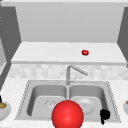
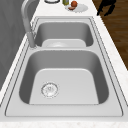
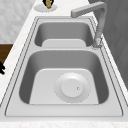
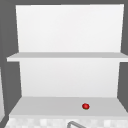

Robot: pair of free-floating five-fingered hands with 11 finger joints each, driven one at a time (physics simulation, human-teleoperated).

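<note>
The black right robot hand (image 1: pixel 105 115) hangs with curled fingers, holding nothing, in front of the counter, clear of the shiny steel sink (image 1: pixel 113 100).

A double sink (image 2: pixel 65 17) is sunk into the countertop (image 2: pixel 111 57). Its near basin has a round drain (image 2: pixel 49 89); a faucet (image 2: pixel 27 22) rises from the sink's left rim. Beyond the sink sits a plate (image 2: pixel 78 8) of food. A black hand (image 2: pixel 106 6) hovers just right of that plate.
</note>
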